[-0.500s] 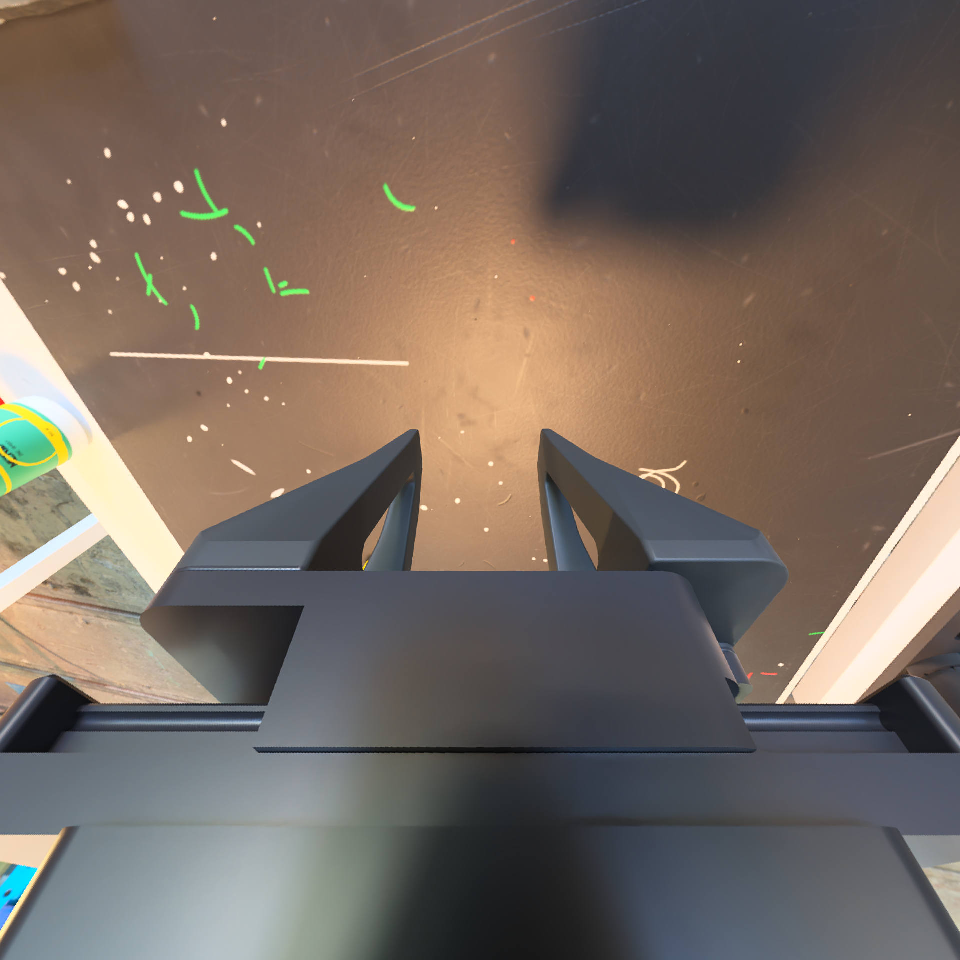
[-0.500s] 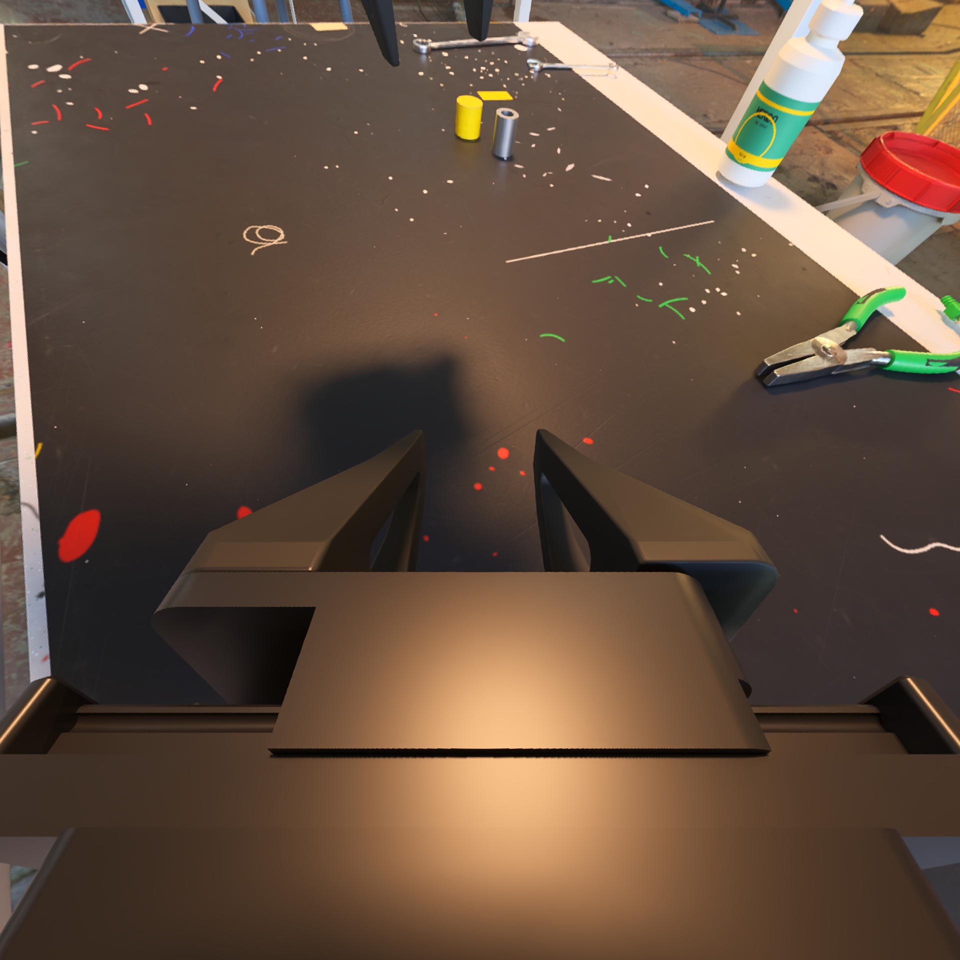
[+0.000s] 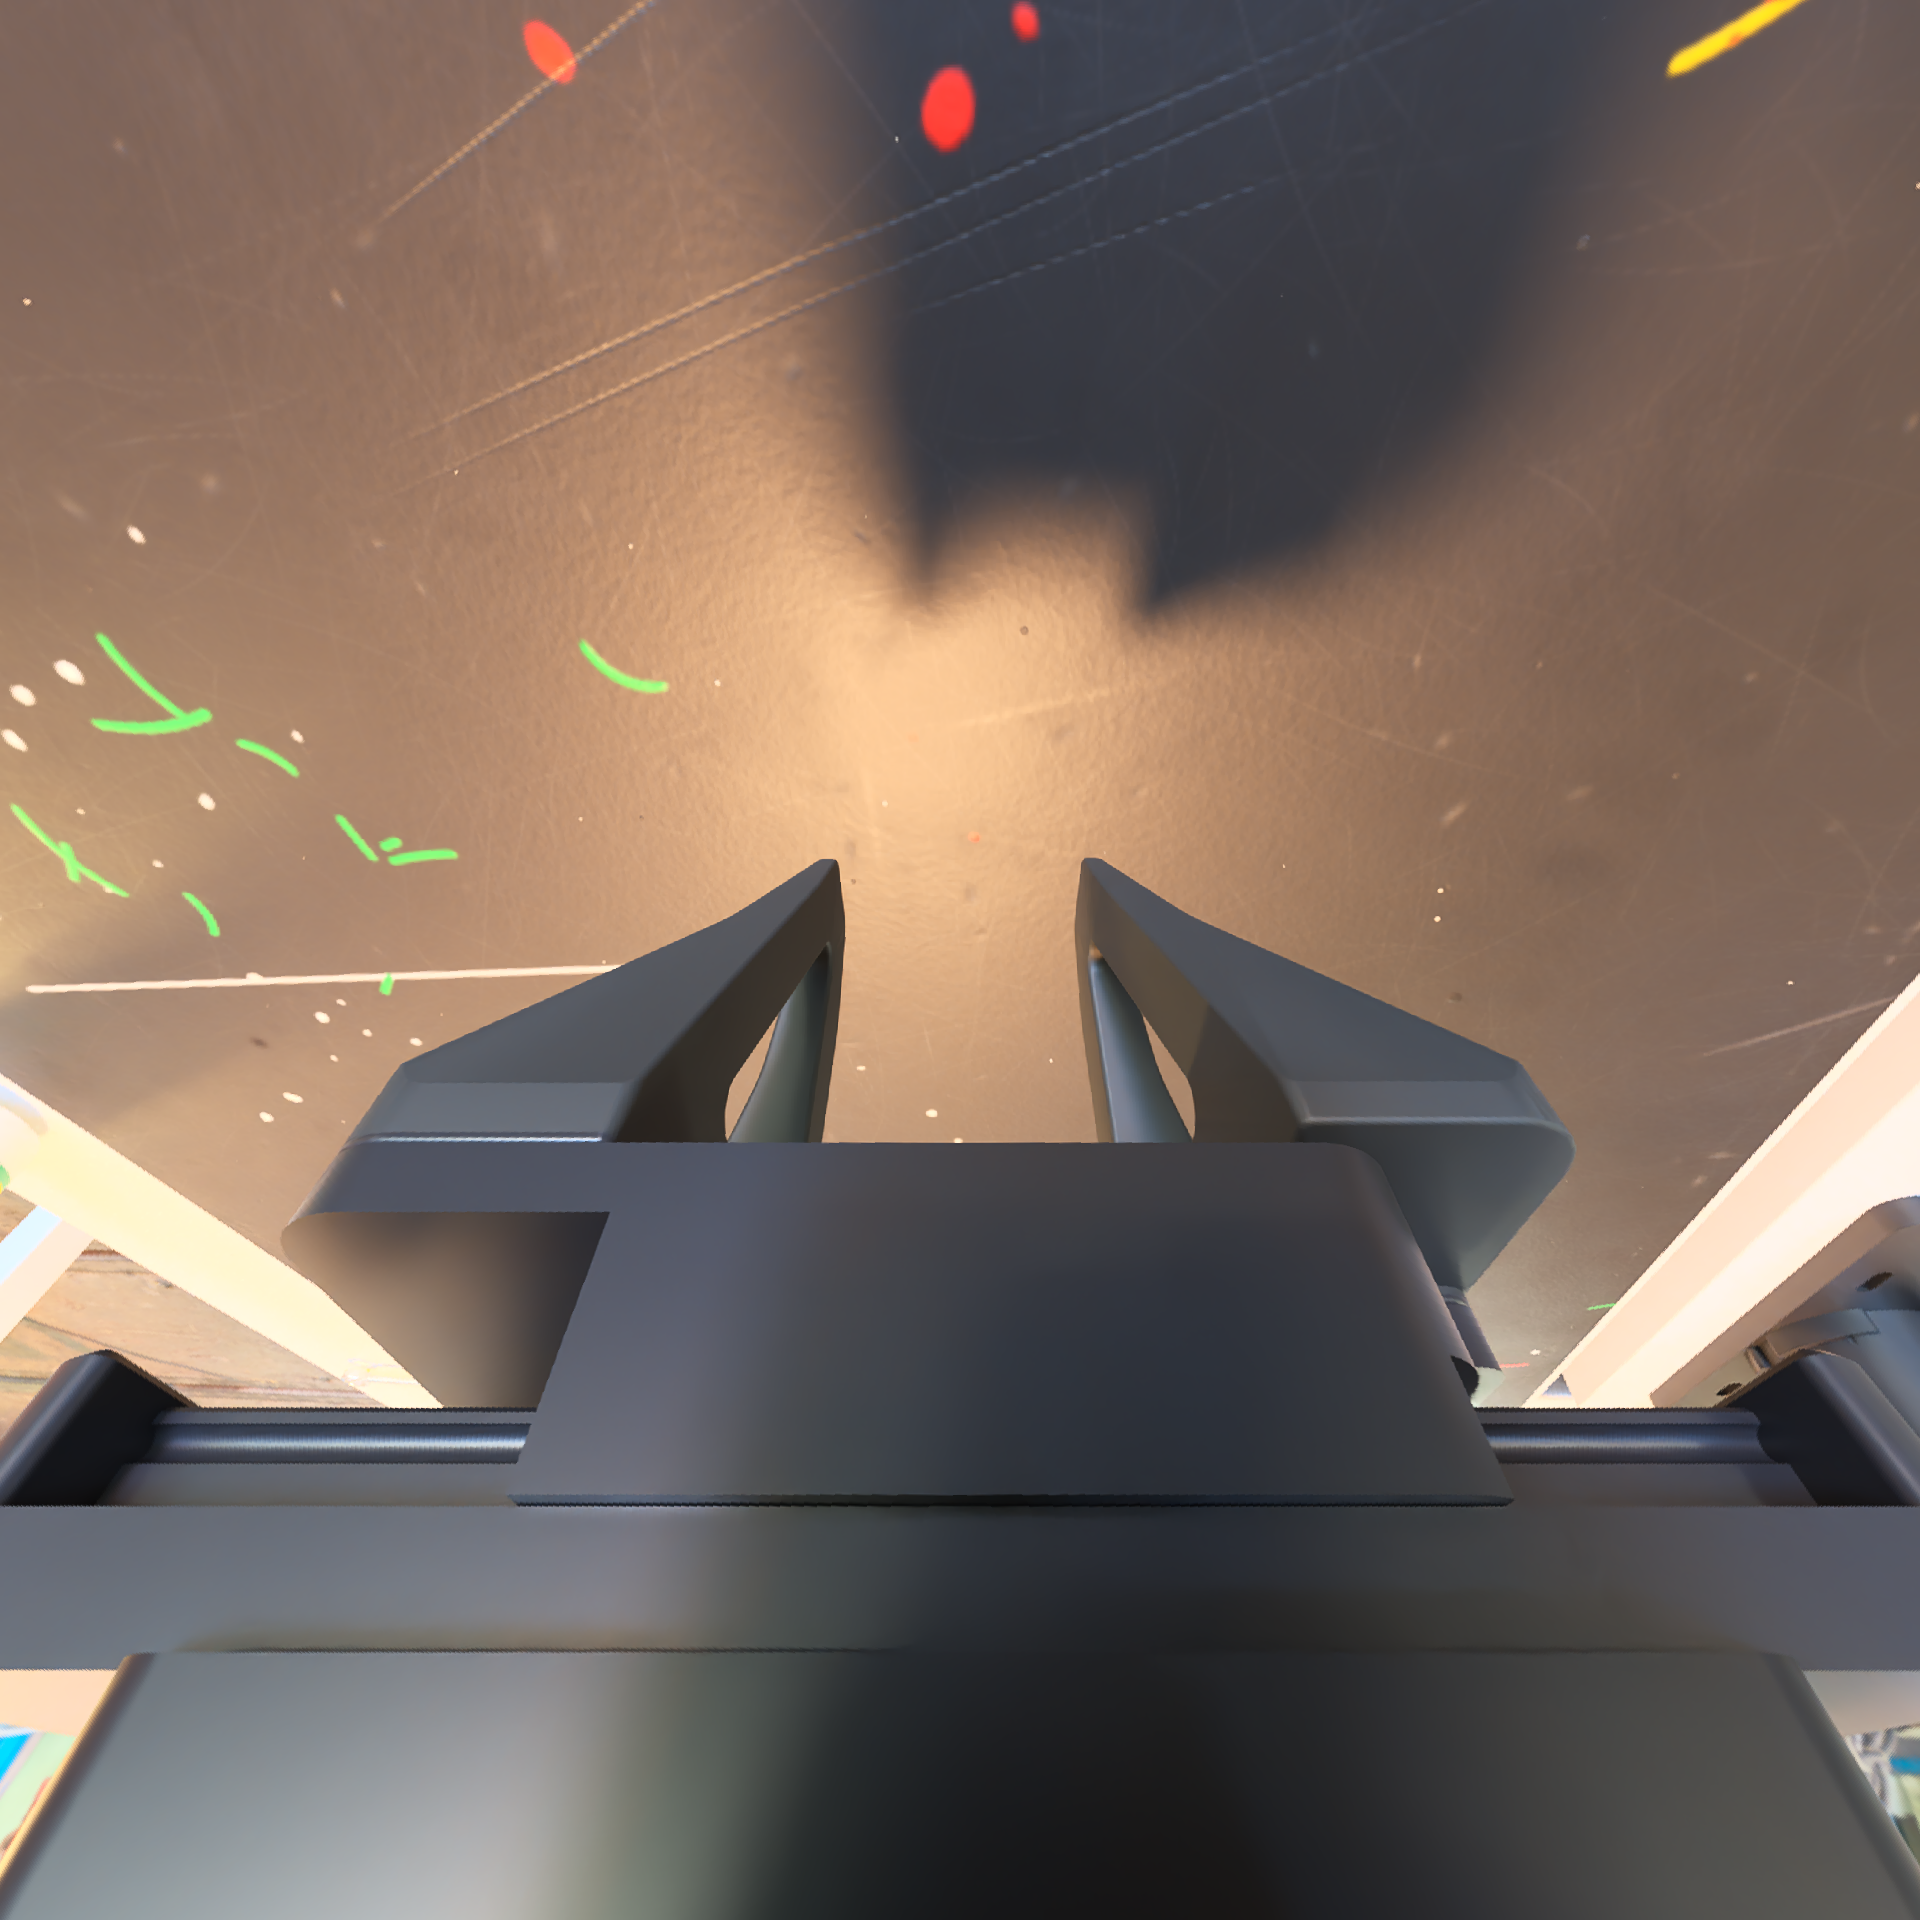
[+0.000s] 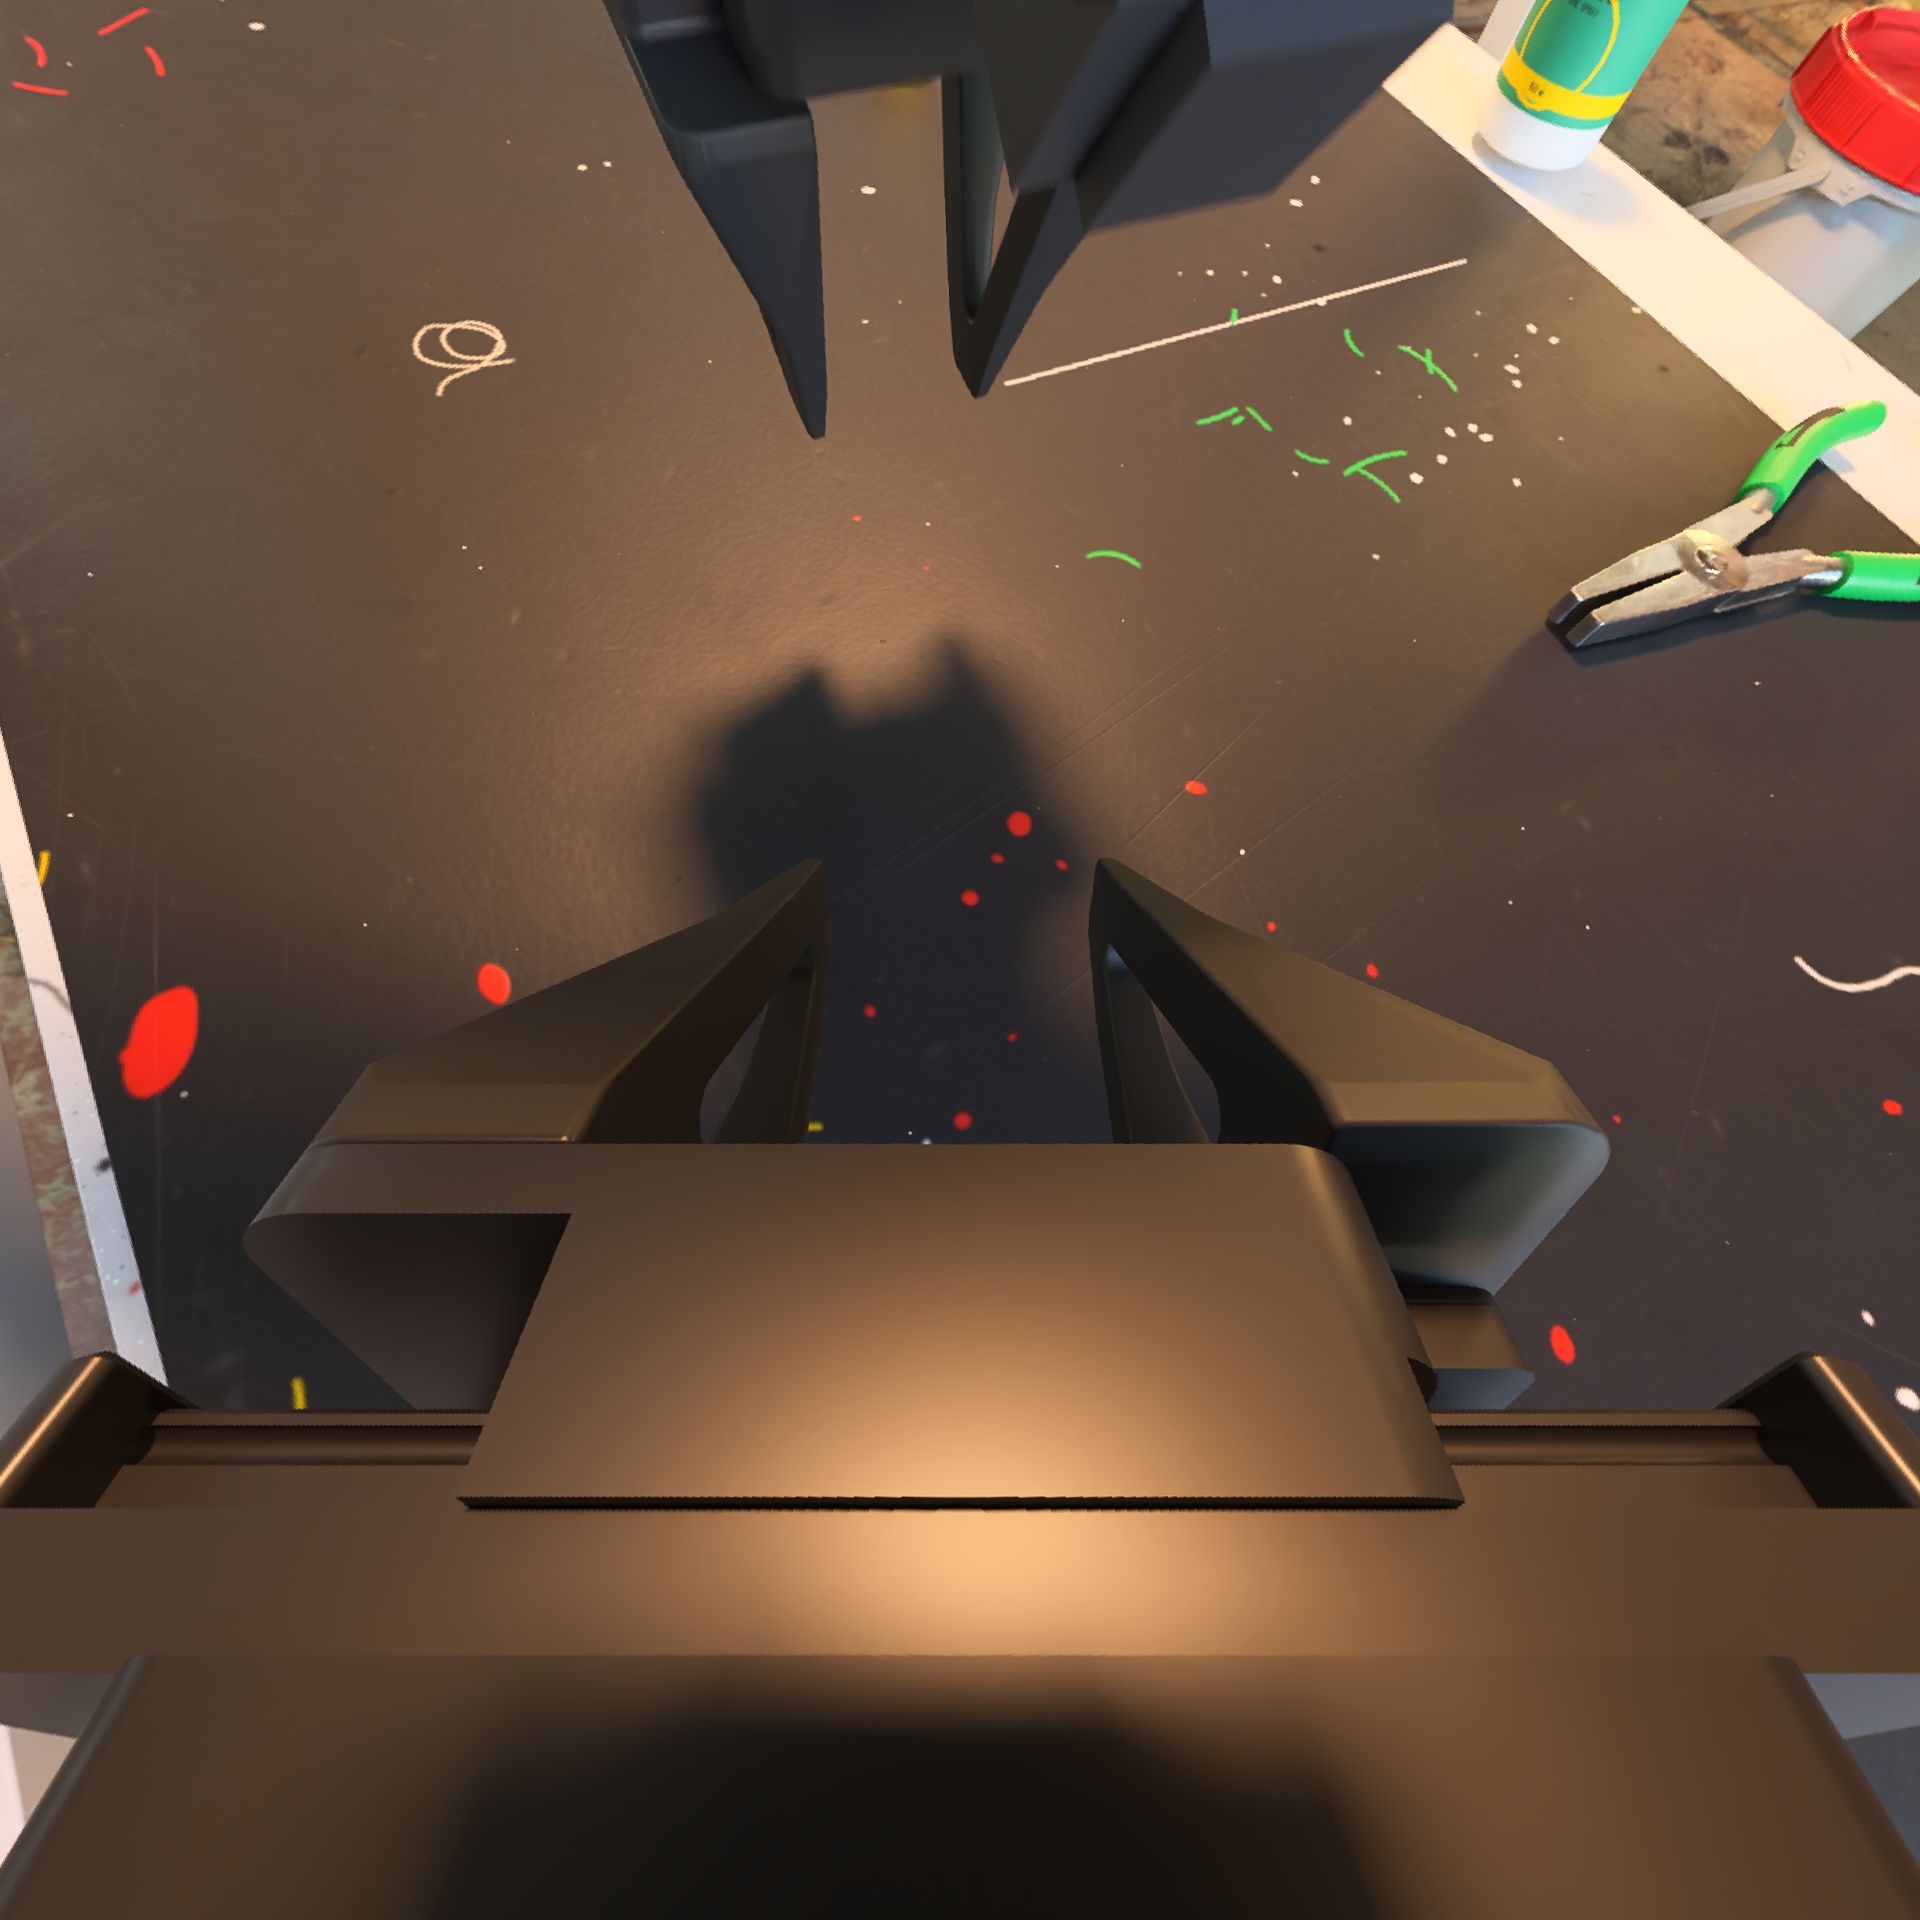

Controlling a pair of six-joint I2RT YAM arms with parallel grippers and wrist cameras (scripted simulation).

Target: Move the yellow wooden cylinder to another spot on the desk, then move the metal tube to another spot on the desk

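Only a bit of the yellow wooden cylinder shows, at the top of the right wrist view, and the metal tube shows in neither view. In the right wrist view the left gripper (image 4: 896,412) hangs over the far middle of the black desk (image 4: 520,644), fingers pointing down, open and empty; it blocks the far part of the desk. My right gripper (image 4: 958,864) is open and empty above red paint spots. In the left wrist view the left gripper (image 3: 958,868) is open with only bare desk (image 3: 1039,727) between its fingers.
Green-handled pliers (image 4: 1725,566) lie at the desk's right edge. A white bottle with a green label (image 4: 1558,83) stands on the white rim, and a red-lidded bucket (image 4: 1860,114) is beyond it. White desk edges (image 3: 1766,1174) show low in the left wrist view.
The left gripper has moved across the desk toward the right one and now fills the top of the right wrist view, covering the tube and nearly all of the cylinder. The bottle has left the left wrist view.
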